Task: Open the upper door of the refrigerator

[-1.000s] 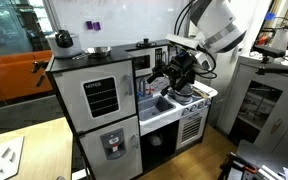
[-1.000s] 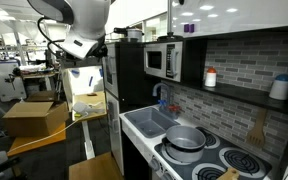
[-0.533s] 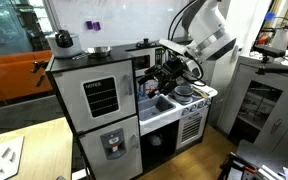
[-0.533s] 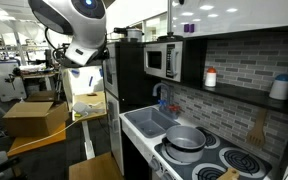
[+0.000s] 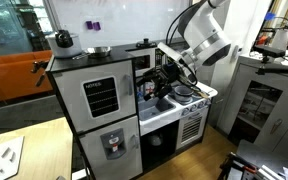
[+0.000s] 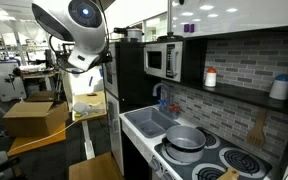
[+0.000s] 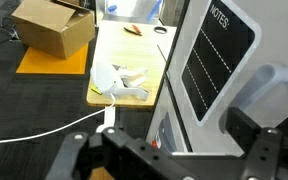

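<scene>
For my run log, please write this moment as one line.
stage: reaching | gripper: open, nothing held | upper door: closed | refrigerator: gripper beside it, no contact seen

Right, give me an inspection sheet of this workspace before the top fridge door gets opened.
Surface: the fridge top carries a kettle and a metal bowl.
Job's things: refrigerator stands upright; its upper door looks shut.
Clutter: cardboard box on the floor; white scraps on a wooden table; pot on the stove.
Grippers: gripper open, holding nothing, off the door.
Cables: white cable lies across the floor.
Surroundings: microwave and sink beside the fridge.
</scene>
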`<state>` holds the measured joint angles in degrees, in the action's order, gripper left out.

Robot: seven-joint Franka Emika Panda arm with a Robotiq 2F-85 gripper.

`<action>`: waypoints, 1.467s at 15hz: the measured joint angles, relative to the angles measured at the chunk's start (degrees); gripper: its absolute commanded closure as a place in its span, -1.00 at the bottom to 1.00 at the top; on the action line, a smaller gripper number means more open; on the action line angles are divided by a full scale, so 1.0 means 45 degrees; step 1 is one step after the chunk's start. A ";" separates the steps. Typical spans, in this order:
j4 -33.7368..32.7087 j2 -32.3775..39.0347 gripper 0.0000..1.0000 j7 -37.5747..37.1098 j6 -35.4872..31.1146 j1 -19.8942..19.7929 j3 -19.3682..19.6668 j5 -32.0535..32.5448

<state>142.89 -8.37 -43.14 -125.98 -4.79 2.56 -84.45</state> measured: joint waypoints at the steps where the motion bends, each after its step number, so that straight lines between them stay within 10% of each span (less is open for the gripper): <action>1: -0.0003 0.0043 -1.00 0.0116 -0.0089 0.0000 0.0000 -0.0101; 22: -0.0909 0.1385 -1.00 0.2462 -0.1200 0.0529 -0.0173 -0.2642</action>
<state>138.80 -2.14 -32.06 -131.38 -2.41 1.78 -96.34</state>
